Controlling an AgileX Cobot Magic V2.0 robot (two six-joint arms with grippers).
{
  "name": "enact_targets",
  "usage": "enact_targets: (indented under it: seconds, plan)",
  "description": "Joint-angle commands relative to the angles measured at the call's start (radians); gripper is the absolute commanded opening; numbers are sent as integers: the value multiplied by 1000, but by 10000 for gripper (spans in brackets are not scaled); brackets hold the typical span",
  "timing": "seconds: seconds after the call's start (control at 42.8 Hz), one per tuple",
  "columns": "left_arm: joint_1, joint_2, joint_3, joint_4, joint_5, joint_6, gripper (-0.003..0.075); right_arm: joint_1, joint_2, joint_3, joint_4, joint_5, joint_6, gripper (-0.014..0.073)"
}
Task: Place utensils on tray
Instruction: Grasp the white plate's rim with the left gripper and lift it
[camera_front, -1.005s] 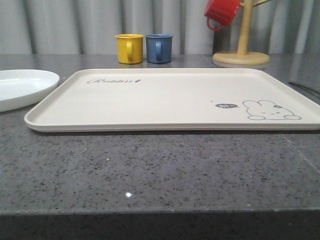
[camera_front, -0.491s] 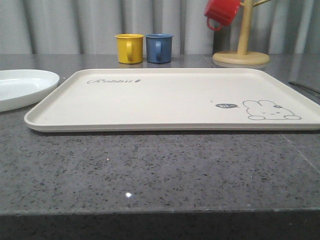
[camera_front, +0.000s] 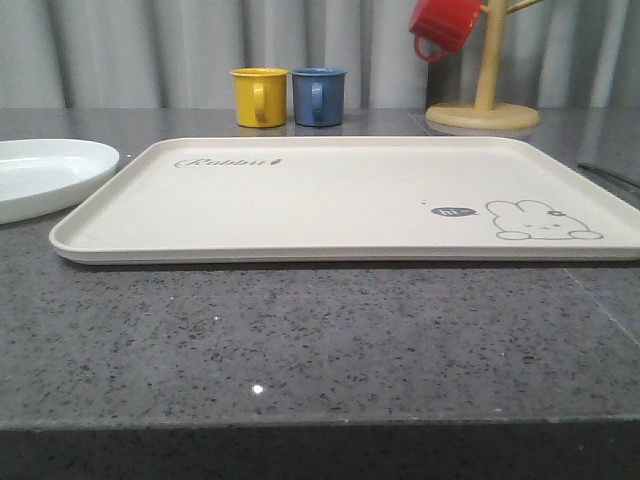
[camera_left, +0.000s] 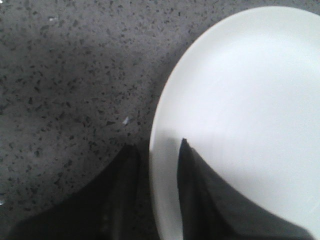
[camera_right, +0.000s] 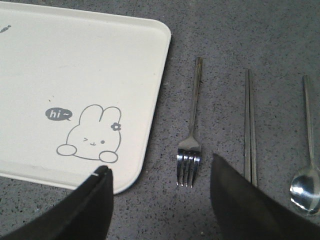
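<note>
The cream tray (camera_front: 330, 190) with its rabbit drawing lies mid-counter. Left of it rests the white plate (camera_front: 45, 170). In the left wrist view my left gripper (camera_left: 157, 144) is open astride the plate's rim, one finger over the plate and the other outside it above the counter. My right gripper (camera_right: 159, 162) hangs open above the counter just off the tray's corner (camera_right: 150, 150). Beside the tray lie the fork (camera_right: 192, 135), the pair of chopsticks (camera_right: 248, 120) and the spoon (camera_right: 308, 150), side by side. The fork's tines sit between the open fingers.
A yellow mug (camera_front: 259, 96) and a blue mug (camera_front: 319, 96) stand behind the tray. A red mug (camera_front: 443, 24) hangs on a wooden mug tree (camera_front: 484, 110) at the back right. The speckled grey counter (camera_front: 320, 340) runs to a front edge near me.
</note>
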Motion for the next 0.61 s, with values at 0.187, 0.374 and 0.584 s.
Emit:
enact_targets:
  seconds: [0.187,0.374,0.584]
  plan:
    - [-2,-30,-54,-32,50,2,-20,-8,4,-33,-2,-65,-7,455]
    - [-2,-57,-165,-90,150,2,-20,-8,4,-33,-2,-65,-7,455]
    - [-94,-72,-267,-112,291,4,-20,-8,4,-33,-2,-65,-7,455]
